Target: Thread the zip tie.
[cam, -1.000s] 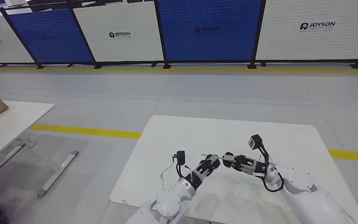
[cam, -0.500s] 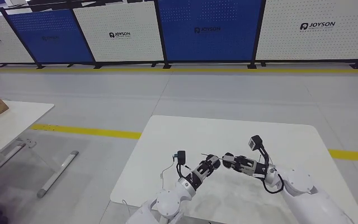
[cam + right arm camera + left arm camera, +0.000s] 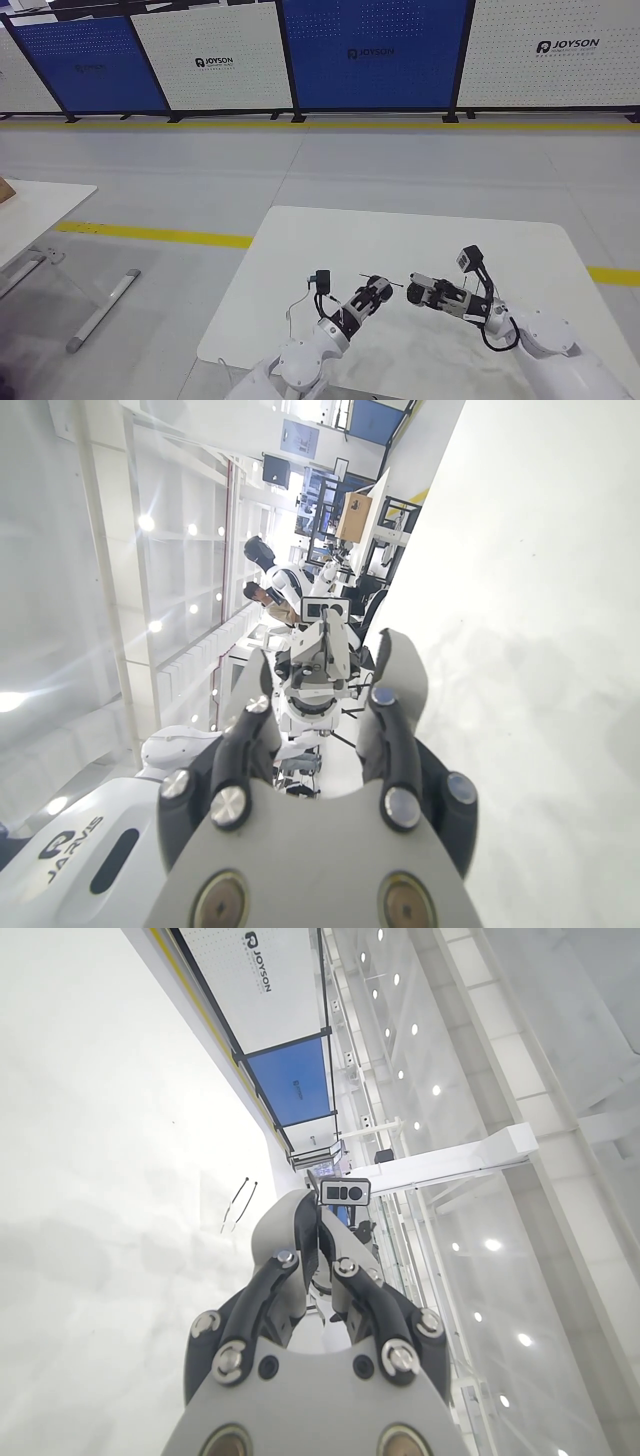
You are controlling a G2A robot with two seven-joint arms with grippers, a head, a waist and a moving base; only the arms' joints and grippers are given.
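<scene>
Left gripper [image 3: 377,289] is clenched on the black zip tie [image 3: 393,284], holding it over the near part of the white table [image 3: 330,240]. Right gripper [image 3: 414,291] hangs just to its right, fingers spread, gripping nothing. Two spare zip ties [image 3: 240,1200] lie side by side on the table.

My left gripper [image 3: 312,1215] and right gripper [image 3: 327,647] are pale grey with black links. The zip tie [image 3: 393,284] is black, like 2 spare ties [image 3: 240,1203] on my white table [image 3: 100,1128]. The dotted panels [image 3: 375,50] alternate blue and white.
</scene>
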